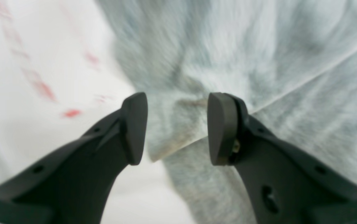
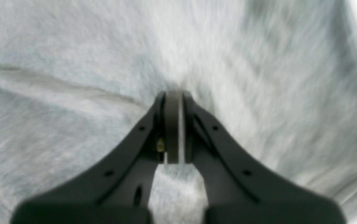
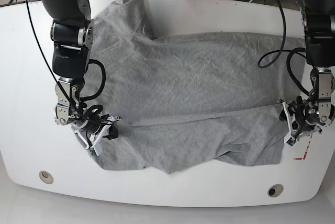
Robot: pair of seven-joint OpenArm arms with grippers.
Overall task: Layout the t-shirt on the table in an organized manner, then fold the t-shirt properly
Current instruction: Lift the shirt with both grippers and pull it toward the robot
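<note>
T-shirt (image 1: 228,62) cloth, heather-grey and blurred, fills most of the left wrist view, with a seam line running diagonally across it and a folded corner of fabric lying between the two dark pads of the left hand (image 1: 177,127) — the pads stand well apart, touching nothing. To the left of the cloth the white worktop (image 1: 41,140) shows, marked with smeared red tape (image 1: 41,87). In the right wrist view the grey fabric (image 2: 72,62) covers nearly everything, and the right hand (image 2: 174,124) has its pads pressed together on a thin pinch of the t-shirt, which bunches up just behind the pads. From the base view the t-shirt (image 3: 193,88) lies spread wide across the glossy worktop (image 3: 26,77), wrinkled, with one part reaching up to the far edge and the near hem rumpled. The right hand (image 3: 97,132) sits at the shirt's near corner on the view's left — the left hand (image 3: 297,122) sits at the opposite edge on the view's right, just beside a red tape mark (image 3: 303,157). Two round grommet holes (image 3: 46,175) sit near the front edge.
</note>
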